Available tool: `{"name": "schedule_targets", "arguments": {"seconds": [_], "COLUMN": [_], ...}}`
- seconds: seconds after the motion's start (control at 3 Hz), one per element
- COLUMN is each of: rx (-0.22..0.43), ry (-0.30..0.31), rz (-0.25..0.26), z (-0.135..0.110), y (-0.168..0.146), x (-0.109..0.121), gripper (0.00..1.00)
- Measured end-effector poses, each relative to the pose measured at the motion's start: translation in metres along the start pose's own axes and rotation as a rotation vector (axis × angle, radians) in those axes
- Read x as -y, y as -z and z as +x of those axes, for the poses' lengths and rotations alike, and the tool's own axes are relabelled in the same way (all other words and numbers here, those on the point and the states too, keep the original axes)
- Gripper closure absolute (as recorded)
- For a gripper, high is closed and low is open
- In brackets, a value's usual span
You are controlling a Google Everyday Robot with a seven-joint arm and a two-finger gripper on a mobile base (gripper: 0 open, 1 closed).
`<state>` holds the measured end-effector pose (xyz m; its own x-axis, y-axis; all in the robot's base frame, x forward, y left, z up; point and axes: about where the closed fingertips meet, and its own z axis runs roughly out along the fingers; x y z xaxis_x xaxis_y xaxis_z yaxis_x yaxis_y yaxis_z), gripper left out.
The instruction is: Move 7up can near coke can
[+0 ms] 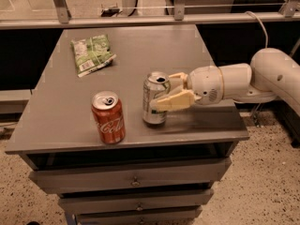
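7up can (pixel 153 100): upright, just beside the coke can (pixel 108 117), not touching | end effector (pixel 164 92): clamped on the 7up can from the side away from the coke can, rear finger partly hidden | arm cut off at the frame edge

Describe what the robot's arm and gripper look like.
The gripper, at the 7up can, has two cream-yellow tapered fingers on a rounded white wrist housing. The arm is smooth, glossy white and bulbous; a pale cable loops behind it.
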<state>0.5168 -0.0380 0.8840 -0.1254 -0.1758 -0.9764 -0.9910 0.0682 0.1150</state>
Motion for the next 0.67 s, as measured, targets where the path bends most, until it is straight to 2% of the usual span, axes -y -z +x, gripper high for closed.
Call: {"name": "schedule_targets", "arguments": {"seconds": [0.67], "rx": [0.015], "ry": [0.065], "rz": [-0.048], "z": [0.006], "y": [-0.028], "x": [-0.009], "gripper": [1.0]}}
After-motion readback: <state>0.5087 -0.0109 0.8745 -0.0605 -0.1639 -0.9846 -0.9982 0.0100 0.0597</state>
